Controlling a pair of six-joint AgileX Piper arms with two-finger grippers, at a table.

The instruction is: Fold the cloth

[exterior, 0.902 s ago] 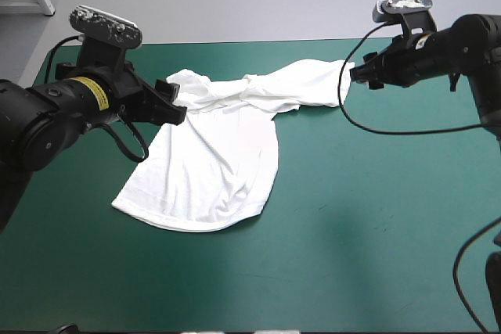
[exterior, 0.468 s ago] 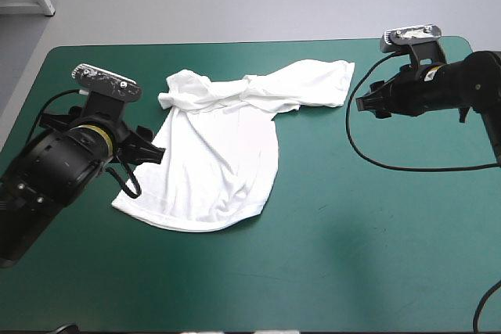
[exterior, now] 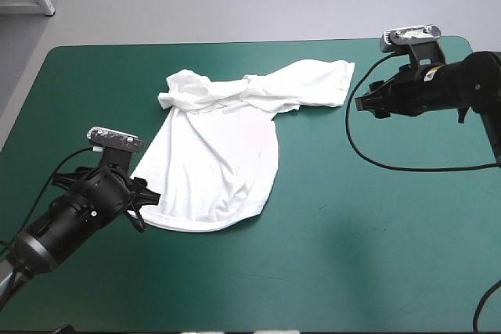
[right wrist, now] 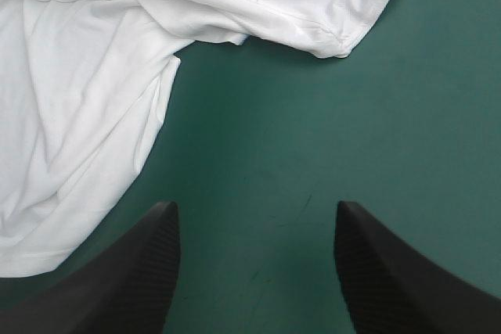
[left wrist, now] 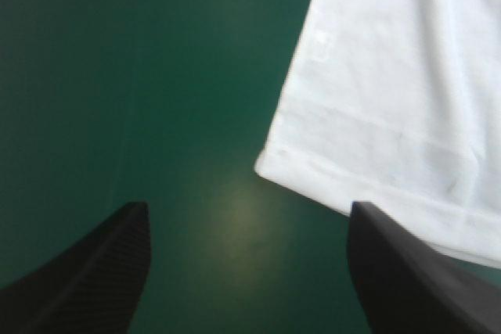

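High view: left claw low by T-shirt hem, right claw near sleeve (both open, empty).

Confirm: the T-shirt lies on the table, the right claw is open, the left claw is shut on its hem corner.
Wrong on the left claw: the left wrist view shows it open, the T-shirt hem corner lying ahead of it, ungripped. The rest stands.

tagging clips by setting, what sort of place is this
Probably a robot lab workbench: the left gripper and right gripper, both open, near a T-shirt on a teal-green table.
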